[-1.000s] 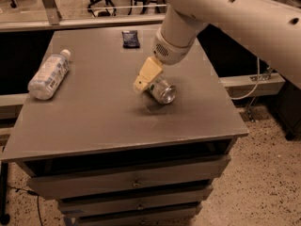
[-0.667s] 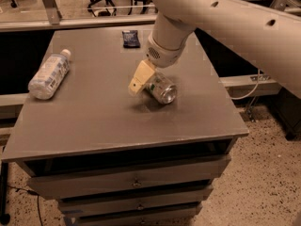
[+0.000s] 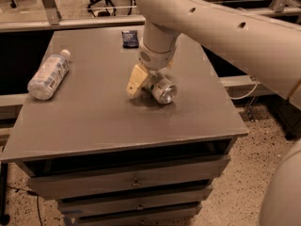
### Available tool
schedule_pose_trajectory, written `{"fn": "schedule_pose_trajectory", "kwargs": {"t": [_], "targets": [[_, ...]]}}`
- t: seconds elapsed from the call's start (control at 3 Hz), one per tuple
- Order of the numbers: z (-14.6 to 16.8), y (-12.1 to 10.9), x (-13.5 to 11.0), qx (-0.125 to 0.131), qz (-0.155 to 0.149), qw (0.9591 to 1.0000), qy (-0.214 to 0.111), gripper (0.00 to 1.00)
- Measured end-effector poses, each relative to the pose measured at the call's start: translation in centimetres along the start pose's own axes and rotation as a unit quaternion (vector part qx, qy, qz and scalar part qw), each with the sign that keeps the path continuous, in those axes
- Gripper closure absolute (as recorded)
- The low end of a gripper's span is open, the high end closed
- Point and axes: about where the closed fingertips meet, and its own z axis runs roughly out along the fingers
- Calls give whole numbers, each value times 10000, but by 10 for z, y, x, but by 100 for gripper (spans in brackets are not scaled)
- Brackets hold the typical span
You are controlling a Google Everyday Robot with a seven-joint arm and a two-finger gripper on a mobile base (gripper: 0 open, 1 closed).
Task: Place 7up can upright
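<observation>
In the camera view, the 7up can (image 3: pixel 162 89) is seen lying on its side on the grey bench (image 3: pixel 94 126), just toward 3 o'clock from the bench's middle, with its silver end turned toward 5 o'clock. The pincer (image 3: pixel 145 84) is lowered right against the can's 9 o'clock side; it is not yet clamped on the can. A clear plastic bottle (image 3: pixel 48 74) is laid flat near the 9 o'clock edge, and a dark packet (image 3: pixel 130 38) at 12 o'clock.
</observation>
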Motion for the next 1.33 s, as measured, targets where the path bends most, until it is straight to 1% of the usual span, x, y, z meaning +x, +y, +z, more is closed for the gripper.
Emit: {"fn": "schedule_pose_trajectory", "kwargs": {"t": [0.33,0.67,1.0,1.33], "targets": [[-2,-1,-8,188,-73,9998,14,37],[-16,-3,-17,381,-202,9989,-168,60],[-45,-3,-33,602,-474,9955,-549,84],[-80,-4,-47,616,-780,9885,-1142,100]]}}
